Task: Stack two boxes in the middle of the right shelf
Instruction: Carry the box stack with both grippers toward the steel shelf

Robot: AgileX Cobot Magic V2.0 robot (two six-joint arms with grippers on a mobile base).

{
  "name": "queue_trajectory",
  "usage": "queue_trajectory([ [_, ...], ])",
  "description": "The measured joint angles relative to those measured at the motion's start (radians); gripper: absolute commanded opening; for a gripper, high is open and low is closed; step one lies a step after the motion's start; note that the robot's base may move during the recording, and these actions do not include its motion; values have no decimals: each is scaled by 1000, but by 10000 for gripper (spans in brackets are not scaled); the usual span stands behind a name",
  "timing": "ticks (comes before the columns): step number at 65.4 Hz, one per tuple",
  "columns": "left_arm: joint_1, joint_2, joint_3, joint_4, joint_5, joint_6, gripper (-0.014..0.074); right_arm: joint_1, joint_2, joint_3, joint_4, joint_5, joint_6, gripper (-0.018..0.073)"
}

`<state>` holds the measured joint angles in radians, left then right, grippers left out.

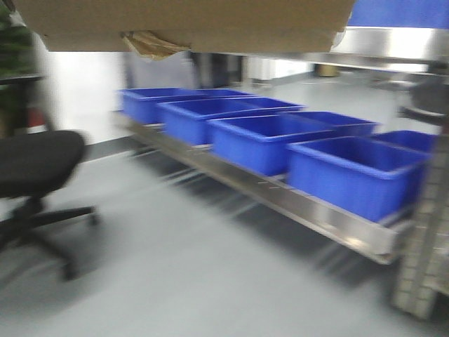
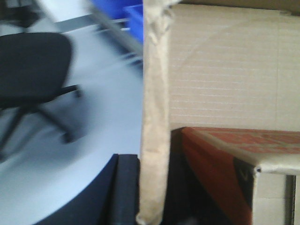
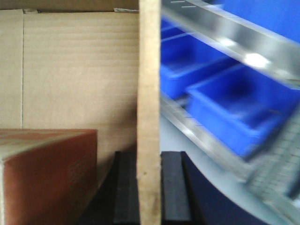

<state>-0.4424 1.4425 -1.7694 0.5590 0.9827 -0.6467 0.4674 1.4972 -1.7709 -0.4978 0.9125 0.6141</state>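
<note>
Overhead in the front view, the underside of a big cardboard carton [image 1: 196, 24] fills the top edge of the frame, clear of the floor [image 1: 175, 281], with a torn bit of tape hanging from it. All views smeared with blur; I note only what reads. Right gripper [image 3: 149, 192] is clamped on the carton's side wall: its fingers [image 3: 174, 187] are dark pads pressed flat on either face of the wall's edge at lower centre of the right wrist view. Left gripper [image 2: 152, 199] reads the same on the opposite wall, with one dark finger tight against the outer face at lower centre and a dark shape close against the inner face, so I log it as closed on the wall too. Inside the carton, a smaller red box [image 3: 47, 173] sits low against the back wall, at lower left of the right wrist view. Blue bins [image 1: 358, 172] run in a row on a steel shelf [image 1: 309, 210] from centre to right of the front view. Black office chair [image 1: 35, 165] at left edge.
</note>
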Motion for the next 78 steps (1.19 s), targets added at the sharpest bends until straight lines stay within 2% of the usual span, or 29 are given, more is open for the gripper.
queue_trajectory([
  [78, 0, 0, 0, 8, -1, 0, -111, 0, 0, 0, 0, -2, 0, -153],
])
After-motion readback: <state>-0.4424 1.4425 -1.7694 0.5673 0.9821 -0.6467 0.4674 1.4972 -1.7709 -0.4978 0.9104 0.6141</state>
